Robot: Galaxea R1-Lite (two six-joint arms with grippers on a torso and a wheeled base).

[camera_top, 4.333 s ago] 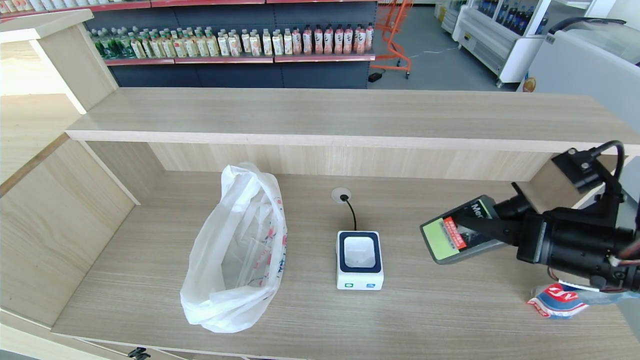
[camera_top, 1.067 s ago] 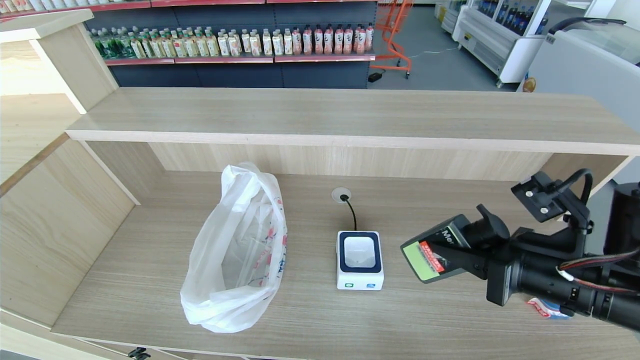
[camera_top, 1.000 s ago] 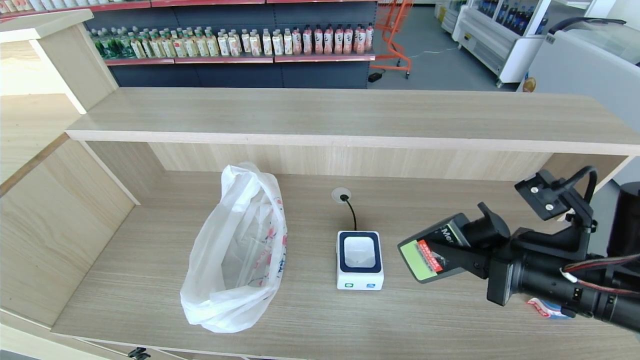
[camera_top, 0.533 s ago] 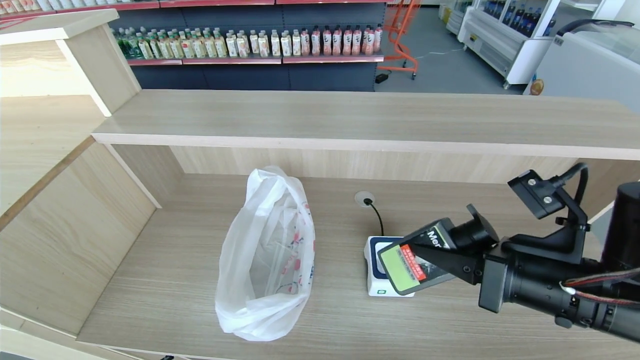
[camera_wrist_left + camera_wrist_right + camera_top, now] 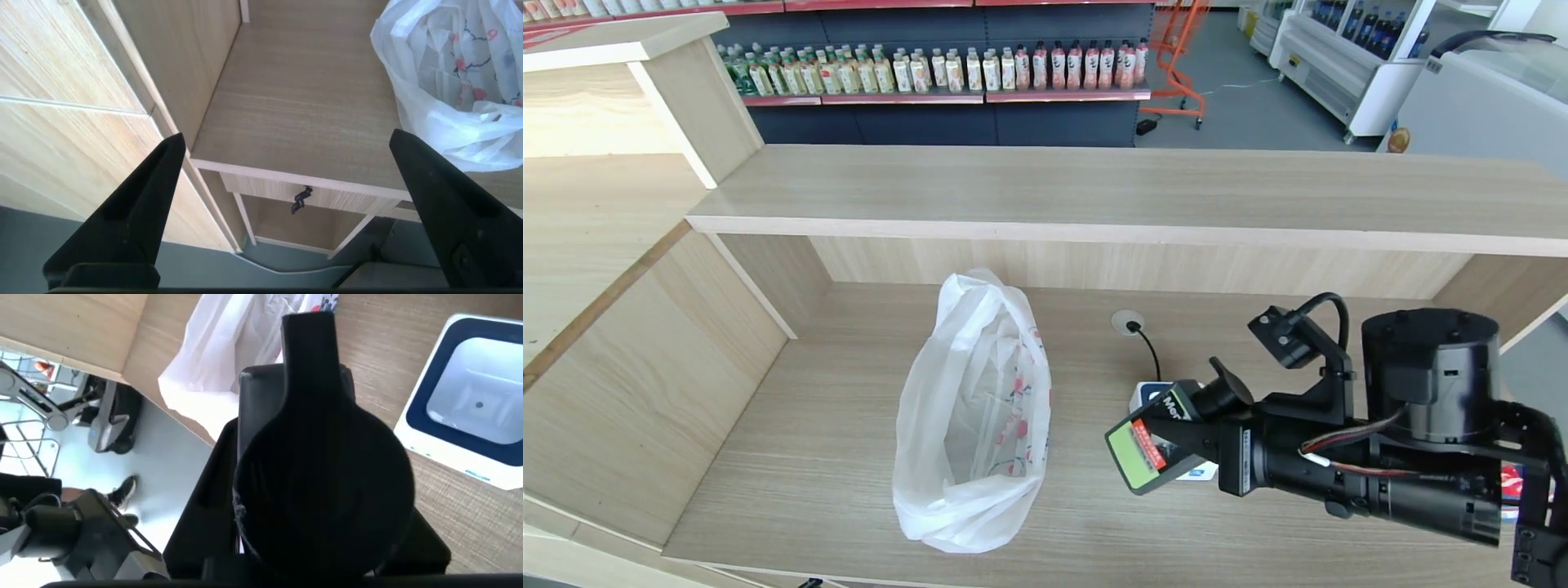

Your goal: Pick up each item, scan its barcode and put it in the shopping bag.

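Around: open shopping bag [image 5: 972,425] on the counter [image 5: 809,457], left of scanner [image 5: 474,400]; arm and box hide most of the scanner | Item: dark box [image 5: 1131,459] held above scanner, long axis along the counter, green end toward bag | Right gripper [image 5: 1172,429] clamped on the box | Left gripper [image 5: 288,139] spread wide by the counter's front edge

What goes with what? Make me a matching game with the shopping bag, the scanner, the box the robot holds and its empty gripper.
Things:
1. shopping bag
2. scanner
3. box
4. left gripper

Clues:
A. white with a blue rim
B. open, holding nothing
C. gripped by the right gripper
D. thin white plastic, mouth open

Pairs: 1-D; 2-A; 3-C; 4-B
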